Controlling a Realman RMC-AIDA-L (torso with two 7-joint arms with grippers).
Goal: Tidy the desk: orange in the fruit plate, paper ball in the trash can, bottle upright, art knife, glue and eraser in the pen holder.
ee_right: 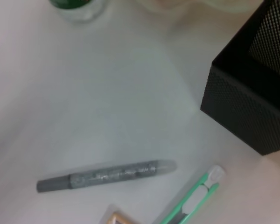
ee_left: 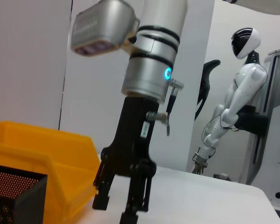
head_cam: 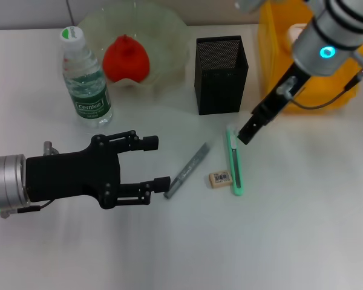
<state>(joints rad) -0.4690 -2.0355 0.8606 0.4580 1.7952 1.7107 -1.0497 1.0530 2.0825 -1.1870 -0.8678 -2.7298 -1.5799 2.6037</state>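
Note:
The orange [head_cam: 126,57] lies in the clear fruit plate [head_cam: 169,36]. A water bottle [head_cam: 86,81] stands upright beside it. On the table in front of the black mesh pen holder [head_cam: 221,72] lie the green art knife [head_cam: 235,162], the grey glue stick [head_cam: 187,170] and the eraser [head_cam: 220,178]. My right gripper [head_cam: 246,134] hangs open just over the knife's far end, holding nothing; the left wrist view shows its fingers [ee_left: 101,195] apart. My left gripper [head_cam: 160,162] is open, level with the glue stick's near tip and just left of it. The right wrist view shows the glue stick [ee_right: 107,175] and the knife [ee_right: 196,198].
A yellow bin [head_cam: 278,66] stands at the back right behind the right arm. A whitish shape [head_cam: 295,31] shows inside it; I cannot tell whether it is the paper ball. Bare table lies along the front and right.

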